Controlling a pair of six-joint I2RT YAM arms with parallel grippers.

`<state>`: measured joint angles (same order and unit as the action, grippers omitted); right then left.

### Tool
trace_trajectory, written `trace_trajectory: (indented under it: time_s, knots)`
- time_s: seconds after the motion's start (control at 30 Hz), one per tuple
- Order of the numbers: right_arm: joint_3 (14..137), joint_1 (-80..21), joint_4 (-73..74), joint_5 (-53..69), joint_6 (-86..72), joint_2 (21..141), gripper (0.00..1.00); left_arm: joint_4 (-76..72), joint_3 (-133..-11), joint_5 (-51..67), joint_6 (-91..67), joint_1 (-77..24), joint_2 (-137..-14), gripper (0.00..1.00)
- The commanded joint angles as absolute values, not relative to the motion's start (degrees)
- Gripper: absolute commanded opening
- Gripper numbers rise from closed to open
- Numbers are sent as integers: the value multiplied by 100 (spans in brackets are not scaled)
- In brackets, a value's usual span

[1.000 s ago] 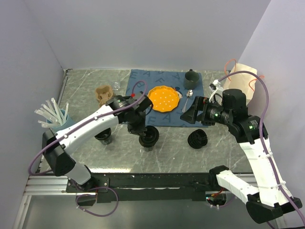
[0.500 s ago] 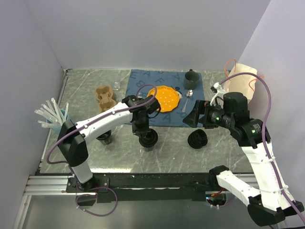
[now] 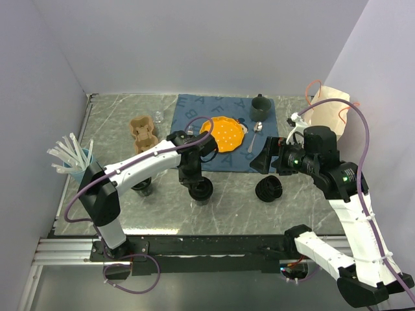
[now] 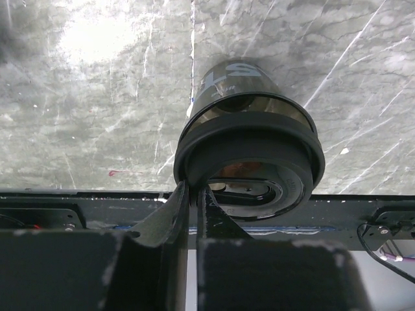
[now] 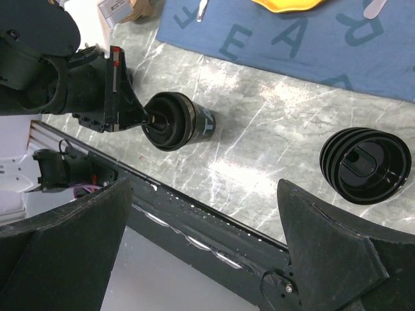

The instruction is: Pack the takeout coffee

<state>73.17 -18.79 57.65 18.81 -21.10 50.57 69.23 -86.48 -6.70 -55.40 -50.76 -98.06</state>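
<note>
The takeout coffee (image 3: 201,188) is a small black cup with white lettering, standing on the marble table near the front middle. It carries a smooth black lid (image 4: 249,155). My left gripper (image 3: 192,175) is shut with nothing between its fingers; its closed tips press on the left part of that lid. The cup also shows in the right wrist view (image 5: 174,121). A loose stack of round black lids lies to the cup's right, also in the right wrist view (image 5: 365,165). My right gripper (image 3: 262,159) hangs open and empty above the stack of lids.
A blue placemat (image 3: 194,113) holds an orange plate (image 3: 224,134), a spoon (image 3: 257,128) and a dark green mug (image 3: 260,103). A brown cup carrier (image 3: 142,128), a light blue cup of straws (image 3: 76,162), a second dark cup (image 3: 142,185) and a paper bag (image 3: 331,110) stand around.
My left arm's elbow has swung inward while its gripper stayed at the cup's lid. The cup has barely shifted. My right gripper has drifted slightly right.
</note>
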Motion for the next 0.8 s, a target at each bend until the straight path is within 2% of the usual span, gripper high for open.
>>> trace_trajectory:
  time_s: [0.0, 0.07, 0.13, 0.37, 0.43, 0.57, 0.77]
  knots:
    - [7471, -1925, 5757, 1749, -2039, 4983, 100, 6900, -8648, -598, -5625, -5089, -9817, 13]
    - [7462, -1916, 5739, 1767, -2048, 4992, 100, 6908, -8675, -598, -5625, -5089, -9817, 23]
    - [7453, -1925, 5722, 1775, -2065, 5001, 100, 6952, -8762, -589, -5590, -5080, -9826, 28]
    - [7409, -1916, 5722, 2046, -2092, 5141, 100, 7119, -9220, -607, -5528, -4949, -9713, 39]
    - [7278, -1916, 5661, 2345, -2092, 5238, 100, 6979, -9132, -537, -5467, -4852, -9607, 44]
    - [6857, -1907, 5057, 3250, -2319, 5449, 99, 6033, -8379, -72, -5099, -4711, -9064, 46]
    - [6144, -2100, 4281, 4183, -2619, 6116, 84, 4520, -7035, 693, -4808, -4369, -8089, 49]
